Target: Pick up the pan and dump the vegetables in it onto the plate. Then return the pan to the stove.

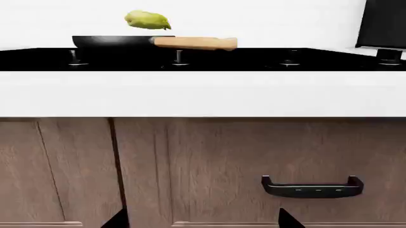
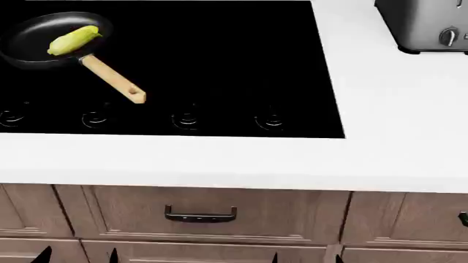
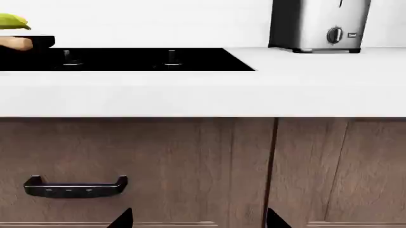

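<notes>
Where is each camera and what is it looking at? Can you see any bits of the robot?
Head view: up high, looking down on the stove, pan and corn; black pincer tips peek at the bottom edge.
Left wrist view: low, facing the drawer front, pan above; only dark pincer tips show.
Right wrist view: low, facing drawer and toaster; only tips show.
All views share the drawer handle.

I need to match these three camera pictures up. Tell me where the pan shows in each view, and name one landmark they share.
Head view: the pan sits at the upper left on the stove, handle pointing toward the front edge.
Left wrist view: seen side-on in the upper left, handle stretching toward the middle.
Right wrist view: only a sliver at the upper left edge.
Shared landmark: the dark drawer handle on the cabinet front below the counter.
</notes>
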`<state>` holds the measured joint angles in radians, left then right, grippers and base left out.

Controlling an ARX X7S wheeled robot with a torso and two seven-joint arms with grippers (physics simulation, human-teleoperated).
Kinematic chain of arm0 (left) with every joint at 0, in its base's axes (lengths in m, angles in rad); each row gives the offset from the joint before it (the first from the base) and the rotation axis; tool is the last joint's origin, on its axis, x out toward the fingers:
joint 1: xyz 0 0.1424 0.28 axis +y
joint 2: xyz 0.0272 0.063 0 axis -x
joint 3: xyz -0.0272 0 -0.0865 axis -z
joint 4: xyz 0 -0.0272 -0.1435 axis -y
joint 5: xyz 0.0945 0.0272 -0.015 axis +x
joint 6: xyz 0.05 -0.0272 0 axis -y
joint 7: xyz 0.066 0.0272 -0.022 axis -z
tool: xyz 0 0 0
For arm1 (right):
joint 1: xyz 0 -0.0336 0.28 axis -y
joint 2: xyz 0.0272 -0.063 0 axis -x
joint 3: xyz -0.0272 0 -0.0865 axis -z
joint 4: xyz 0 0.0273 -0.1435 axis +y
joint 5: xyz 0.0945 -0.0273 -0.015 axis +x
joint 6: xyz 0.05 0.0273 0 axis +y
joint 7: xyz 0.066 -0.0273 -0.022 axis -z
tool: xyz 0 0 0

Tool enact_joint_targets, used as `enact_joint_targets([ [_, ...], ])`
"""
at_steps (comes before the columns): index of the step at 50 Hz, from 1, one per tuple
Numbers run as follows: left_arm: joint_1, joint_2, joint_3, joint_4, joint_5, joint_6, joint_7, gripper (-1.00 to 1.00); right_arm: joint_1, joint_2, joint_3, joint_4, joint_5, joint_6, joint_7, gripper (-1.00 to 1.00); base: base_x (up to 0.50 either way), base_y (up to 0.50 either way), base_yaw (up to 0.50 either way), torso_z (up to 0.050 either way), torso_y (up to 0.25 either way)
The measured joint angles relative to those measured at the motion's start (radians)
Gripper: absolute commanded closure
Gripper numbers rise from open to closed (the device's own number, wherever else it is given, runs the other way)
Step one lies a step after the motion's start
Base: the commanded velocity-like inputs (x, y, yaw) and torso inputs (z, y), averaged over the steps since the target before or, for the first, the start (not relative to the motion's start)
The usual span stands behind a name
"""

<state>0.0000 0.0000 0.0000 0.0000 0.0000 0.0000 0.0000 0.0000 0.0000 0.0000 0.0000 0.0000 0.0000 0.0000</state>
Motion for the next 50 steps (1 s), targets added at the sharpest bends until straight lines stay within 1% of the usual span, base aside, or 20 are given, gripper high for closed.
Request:
enact_joint_targets([
  [26,-0.005,-0.052,0.063,-0.001,-0.052,-0.020,-0.073,-1.00,-0.003,0.052,-0.062,-0.009,0.065,0.000,0.060,-1.00,0.00,0.00,0.00,0.000,0.000],
  [35,0.000,-0.052,0.053,0.027,-0.061,-0.059,-0.055,-1.00,-0.008,0.045,-0.054,-0.039,0.086,0.024,0.055,-1.00,0.00,0.00,0.00,0.000,0.000],
  [38,-0.005,-0.060,0.051,0.069,-0.080,-0.115,-0.051,-1.00,-0.010,0.050,-0.055,-0.084,0.098,0.057,0.063,-1.00,0.00,0.00,0.00,0.000,0.000],
  [41,-0.022,-0.078,0.054,0.133,-0.090,-0.186,-0.049,-1.00,0.001,0.067,-0.051,-0.157,0.110,0.124,0.073,-1.00,0.00,0.00,0.00,0.000,0.000],
  [44,-0.057,-0.100,0.052,0.207,-0.107,-0.294,-0.046,-1.00,0.029,0.091,-0.039,-0.246,0.135,0.228,0.080,-1.00,0.00,0.00,0.00,0.000,0.000],
  [50,-0.151,-0.142,0.020,0.351,-0.166,-0.538,-0.035,-1.00,0.120,0.145,0.005,-0.410,0.209,0.496,0.088,-1.00,0.00,0.00,0.00,0.000,0.000],
])
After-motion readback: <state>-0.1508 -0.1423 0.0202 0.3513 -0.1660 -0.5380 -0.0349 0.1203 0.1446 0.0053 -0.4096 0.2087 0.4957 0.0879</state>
